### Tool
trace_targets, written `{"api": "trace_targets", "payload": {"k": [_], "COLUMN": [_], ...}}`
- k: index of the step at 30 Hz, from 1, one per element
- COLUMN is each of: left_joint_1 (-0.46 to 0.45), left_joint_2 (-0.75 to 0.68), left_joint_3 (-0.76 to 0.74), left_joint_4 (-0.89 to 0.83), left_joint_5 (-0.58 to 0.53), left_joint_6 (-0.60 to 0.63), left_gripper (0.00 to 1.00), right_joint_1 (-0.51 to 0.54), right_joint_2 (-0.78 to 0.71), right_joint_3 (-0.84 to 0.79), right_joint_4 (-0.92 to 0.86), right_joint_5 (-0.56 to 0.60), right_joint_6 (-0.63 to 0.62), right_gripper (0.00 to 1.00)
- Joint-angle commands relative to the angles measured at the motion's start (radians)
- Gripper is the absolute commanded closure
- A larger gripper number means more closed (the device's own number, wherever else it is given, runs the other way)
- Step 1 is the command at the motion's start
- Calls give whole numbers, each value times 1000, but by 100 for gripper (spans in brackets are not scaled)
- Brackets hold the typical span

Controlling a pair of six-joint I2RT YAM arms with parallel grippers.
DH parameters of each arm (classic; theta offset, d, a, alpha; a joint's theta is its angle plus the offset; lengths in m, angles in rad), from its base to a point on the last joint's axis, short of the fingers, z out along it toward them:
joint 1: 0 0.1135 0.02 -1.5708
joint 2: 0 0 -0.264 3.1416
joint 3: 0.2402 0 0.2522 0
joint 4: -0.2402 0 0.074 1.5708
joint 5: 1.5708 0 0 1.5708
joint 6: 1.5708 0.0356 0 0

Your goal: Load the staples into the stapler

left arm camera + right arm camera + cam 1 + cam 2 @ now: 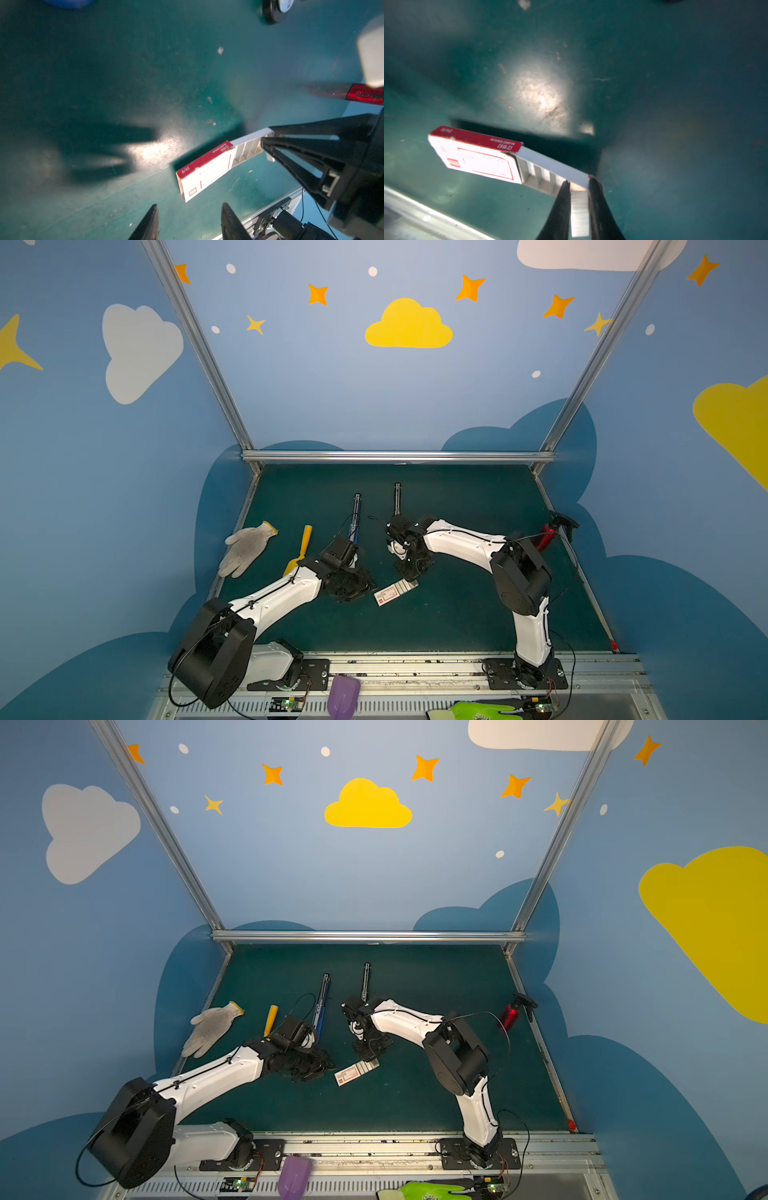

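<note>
On the near-centre surface [457, 614] we see the staple box [392, 593], its tray slid out rightward. Our left claw [190, 205] hangs just left of it, half-spread and empty. Our right claw [579, 181] pinches a strip of staples [579, 212] at the tray's end. Farther back lies the stapler [356, 514].

You have the staple box [395, 592] mid-frame on the mat [457, 614] in both top views. The left gripper [368, 587] is just left of it. The right gripper [411, 578] is at its upper-right end, with staples [579, 212] between its fingers. The stapler [356, 506] lies above, the glove [245, 547] and scoop [301, 549] left, and the bottle [547, 536] right.
</note>
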Motion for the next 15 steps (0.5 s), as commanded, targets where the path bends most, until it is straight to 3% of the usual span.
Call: {"api": "trace_targets", "payload": {"k": [1,15], "left_joint_1": [-5,-8], "left_joint_2": [10,-8], "left_joint_3": [15,-20], "left_joint_4": [1,8], "left_joint_5": [0,-21], "left_joint_6": [22,8], "left_gripper": [51,51], "right_joint_1": [-1,4], "right_joint_2": [12,22], "right_joint_3": [-6,-18], "right_joint_4": [3,13], "right_joint_5": [52,60], "right_joint_6": [25,55], "right_gripper": [80,75]}}
